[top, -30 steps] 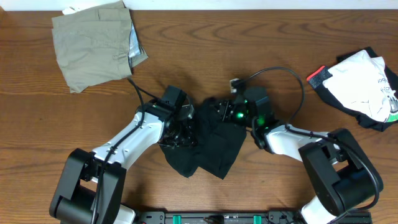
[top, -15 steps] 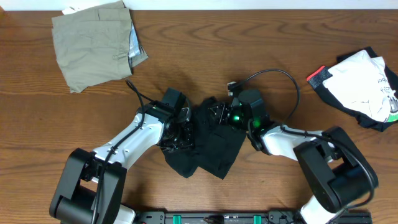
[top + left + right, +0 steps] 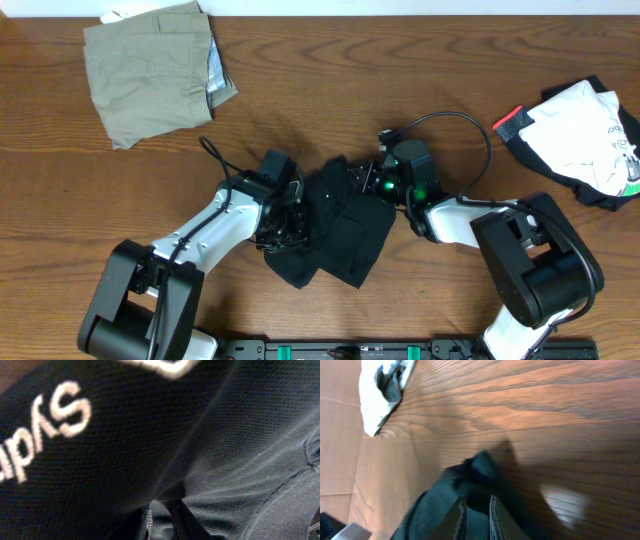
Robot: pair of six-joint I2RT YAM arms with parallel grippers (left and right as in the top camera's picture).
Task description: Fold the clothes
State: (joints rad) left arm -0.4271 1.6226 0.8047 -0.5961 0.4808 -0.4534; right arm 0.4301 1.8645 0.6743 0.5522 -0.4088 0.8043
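At the far-left corner of the table point(image 3: 400, 60) lies the khaki-olive folded piece point(image 3: 150, 72), flat and well apart from both arms.

Toward the middle of the table, nearer to the front edge, the black T-shirt point(image 3: 340, 232) lies crumpled in a dark heap between the two arms. The left gripper point(image 3: 292, 206) is at the left edge of this heap, touching the cloth. In the left wrist view the black fabric point(image 3: 210, 440) fills almost the whole picture, very close to the camera, with white stitched letters point(image 3: 55, 415) on it. The fingers show only partly at the bottom edge. They stand close together with a fold of the cloth gathered between them, but the left gripper point(image 3: 161, 510) is part open, not pinching the T-shirt.

The right gripper point(image 3: 360, 183) is at the far-right part of the same heap. In the right wrist view its two fingers are nearly together, and a raised corner of the black fabric point(image 3: 480, 467) sits around and between them, on the bare wood. The right gripper point(image 3: 476, 507) is also part open, not pinching the T-shirt.

Near the right edge of the table lies the white printed top point(image 3: 585, 140), on top of the black garment with red-white trim point(image 3: 513, 124), well apart from the right arm.
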